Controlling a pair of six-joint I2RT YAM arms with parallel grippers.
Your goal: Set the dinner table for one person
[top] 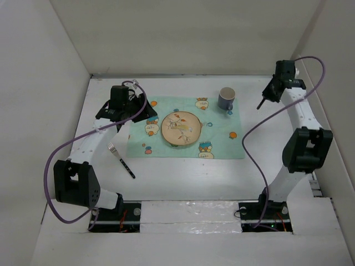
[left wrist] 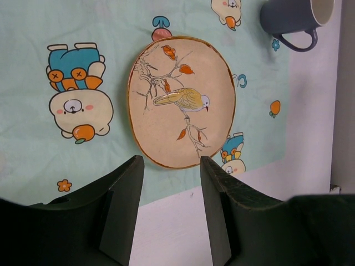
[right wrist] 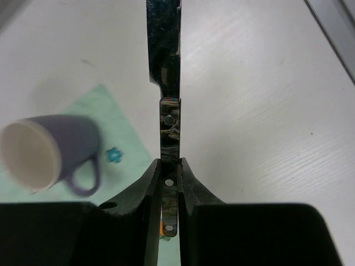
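Top external view shows the dinner table (top: 183,177) spread under both my arms, a broad white surface closed in by white walls. A mint-green cartoon mat (top: 222,141) lies across its middle. The round plate (top: 181,128), painted with a bird on a branch, sits near the middle of the mat. The blue-grey mug (top: 226,98) stands upright near the mat's far right corner. A fork (top: 121,159) lies on the bare table just off the mat's near left corner.

My left gripper (left wrist: 170,166) hangs over the mat's left side with its jaws well apart and nothing between them. My right gripper (right wrist: 169,166) is over bare table to the right of the mug. Its jaws are pinched on the handle of a knife (right wrist: 166,66), blade pointing away from me.
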